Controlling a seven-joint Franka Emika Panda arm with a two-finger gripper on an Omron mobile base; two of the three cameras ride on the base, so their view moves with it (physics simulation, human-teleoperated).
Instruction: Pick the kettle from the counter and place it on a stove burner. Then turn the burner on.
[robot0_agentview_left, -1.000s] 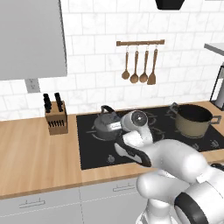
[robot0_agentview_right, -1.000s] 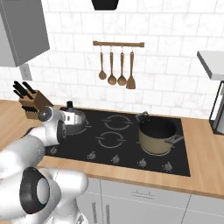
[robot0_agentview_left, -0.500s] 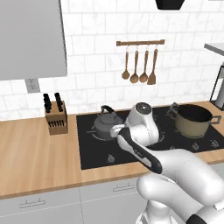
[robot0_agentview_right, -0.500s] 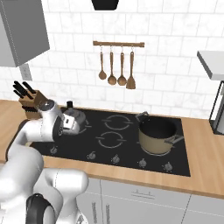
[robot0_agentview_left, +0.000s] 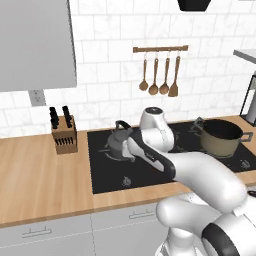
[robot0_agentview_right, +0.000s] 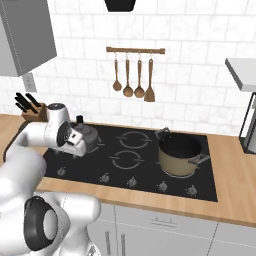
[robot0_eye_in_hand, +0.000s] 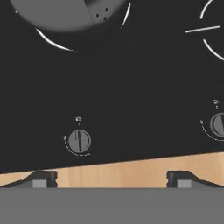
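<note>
From the left base view, the kettle (robot0_agentview_left: 119, 142) sits on the black cooktop (robot0_agentview_left: 107, 172) at nine o'clock of the arm, off the counter (robot0_agentview_left: 40, 175). The right base view agrees. In the hand view the gripper (robot0_eye_in_hand: 111, 177) hangs empty, jaws spread, a burner knob (robot0_eye_in_hand: 79, 141) at eight o'clock unturned, seemingly the remaining job.

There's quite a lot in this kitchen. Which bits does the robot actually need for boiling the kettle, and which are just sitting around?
Needed:
kettle, already on the cooktop
stove burner beneath it
burner knob
gripper, open, empty

Just there:
brown pot
knife block
hanging wooden utensils
wooden counter
</note>
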